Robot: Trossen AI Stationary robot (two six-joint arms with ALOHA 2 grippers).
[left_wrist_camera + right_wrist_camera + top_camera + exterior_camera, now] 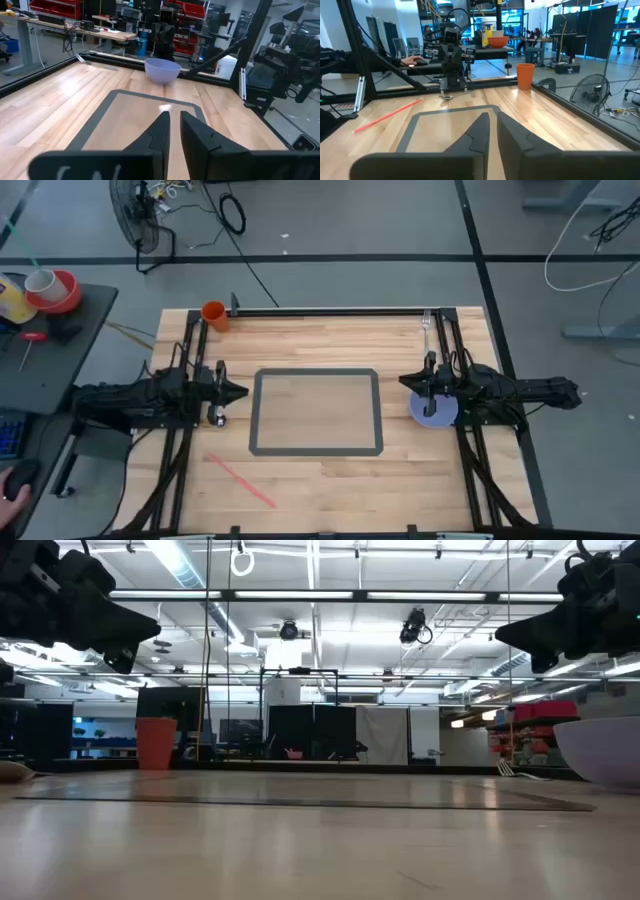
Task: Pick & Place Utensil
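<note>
Both claws hover clenched over the counter (330, 480): left claw (238, 391) beside a spoon (216, 418), right claw (408, 381) beside the bowl (436, 412). Fork (425, 323) lies at the far right corner.

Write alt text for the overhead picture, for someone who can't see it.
Two dark robot arms rest at opposite sides of a wooden table, a grey-bordered mat between them. The right gripper hangs above a lavender bowl; an orange cup, fork and red stick lie around.
</note>
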